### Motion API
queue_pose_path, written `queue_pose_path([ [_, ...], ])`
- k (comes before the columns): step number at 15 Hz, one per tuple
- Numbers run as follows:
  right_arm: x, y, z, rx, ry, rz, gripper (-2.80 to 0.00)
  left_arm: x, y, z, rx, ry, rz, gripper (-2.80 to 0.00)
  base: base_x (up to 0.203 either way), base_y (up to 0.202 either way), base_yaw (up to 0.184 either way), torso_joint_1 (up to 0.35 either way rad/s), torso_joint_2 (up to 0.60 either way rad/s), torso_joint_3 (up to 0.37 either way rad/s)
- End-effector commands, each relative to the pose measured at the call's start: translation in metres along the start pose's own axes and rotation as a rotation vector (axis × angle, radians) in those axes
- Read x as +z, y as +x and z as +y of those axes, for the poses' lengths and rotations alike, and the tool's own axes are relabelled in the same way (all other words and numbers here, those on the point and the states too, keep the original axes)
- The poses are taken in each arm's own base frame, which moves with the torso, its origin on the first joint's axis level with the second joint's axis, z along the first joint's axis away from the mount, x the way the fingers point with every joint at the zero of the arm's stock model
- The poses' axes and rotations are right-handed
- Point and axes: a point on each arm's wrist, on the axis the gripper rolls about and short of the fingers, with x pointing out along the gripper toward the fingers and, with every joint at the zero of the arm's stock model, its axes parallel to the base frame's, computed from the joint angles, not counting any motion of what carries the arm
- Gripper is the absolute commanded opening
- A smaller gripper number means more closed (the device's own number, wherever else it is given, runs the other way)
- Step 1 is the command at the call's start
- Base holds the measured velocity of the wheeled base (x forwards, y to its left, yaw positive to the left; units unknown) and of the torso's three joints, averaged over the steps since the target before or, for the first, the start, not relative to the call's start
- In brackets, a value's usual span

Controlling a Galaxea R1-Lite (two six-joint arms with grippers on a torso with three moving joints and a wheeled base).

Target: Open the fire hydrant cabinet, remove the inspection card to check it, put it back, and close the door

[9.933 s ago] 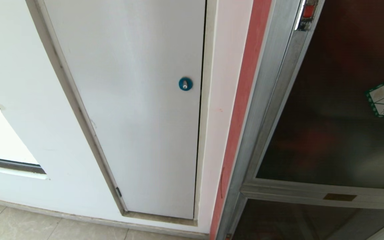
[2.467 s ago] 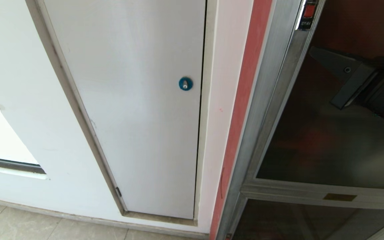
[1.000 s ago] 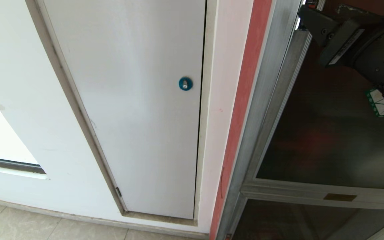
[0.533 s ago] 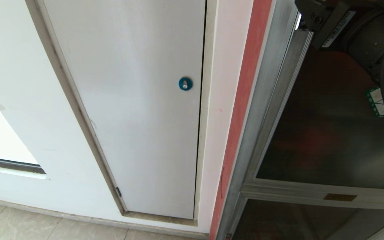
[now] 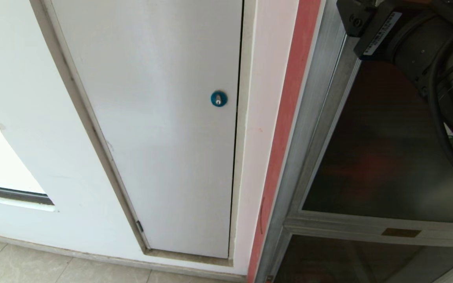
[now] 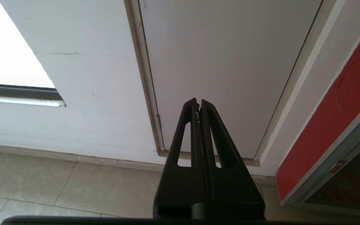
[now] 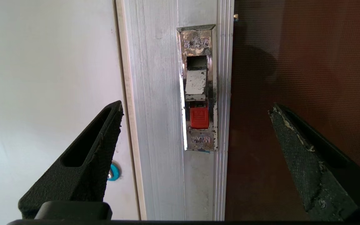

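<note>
At the latch (image 7: 198, 93) on the door (image 5: 387, 157), nothing done so far: door shut flush in the grey frame of the fire hydrant cabinet (image 5: 309, 129), red latch button untouched, inspection card nowhere in sight behind the dark glass. Left to do, judging from this: release the latch, swing the door out, lift the card, read it, return it, shut the door again.

Just before the latch, right pincer (image 7: 195, 156) spread wide, fingers (image 7: 89, 156) standing either side of the latch plate, holding nothing and touching nothing. Well away from the latch, high above the floor and facing the white panel (image 6: 223, 62), left pincer (image 6: 198, 106) pressed together and empty, parked.
</note>
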Motion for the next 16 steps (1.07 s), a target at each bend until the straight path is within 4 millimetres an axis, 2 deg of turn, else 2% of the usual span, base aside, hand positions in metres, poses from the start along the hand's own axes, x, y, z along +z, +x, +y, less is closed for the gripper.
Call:
queue_pose_path([
  [1,0.0,0.003,0.002,-0.007,-0.003,-0.004,0.0,0.0,0.0,0.0,0.0,0.0,0.002,-2.8,0.0,0.0,0.0,0.0,0.0,0.0],
  [7,0.004,0.012,0.0,-0.033,-0.007,-0.024,0.0,0.0,0.0,0.0,0.001,0.0,0.0,-2.8,0.0,0.0,0.0,0.0,0.0,0.0],
  [8,0.004,0.013,-0.001,-0.039,-0.01,-0.026,-2.8,0.0,0.0,0.0,0.001,0.0,-0.001,-2.8,0.0,0.0,0.0,0.0,0.0,0.0],
  [16,0.0,0.023,0.002,-0.051,-0.021,-0.028,-2.8,0.0,0.0,0.0,0.001,0.0,-0.001,-2.8,0.0,0.0,0.0,0.0,0.0,0.0],
])
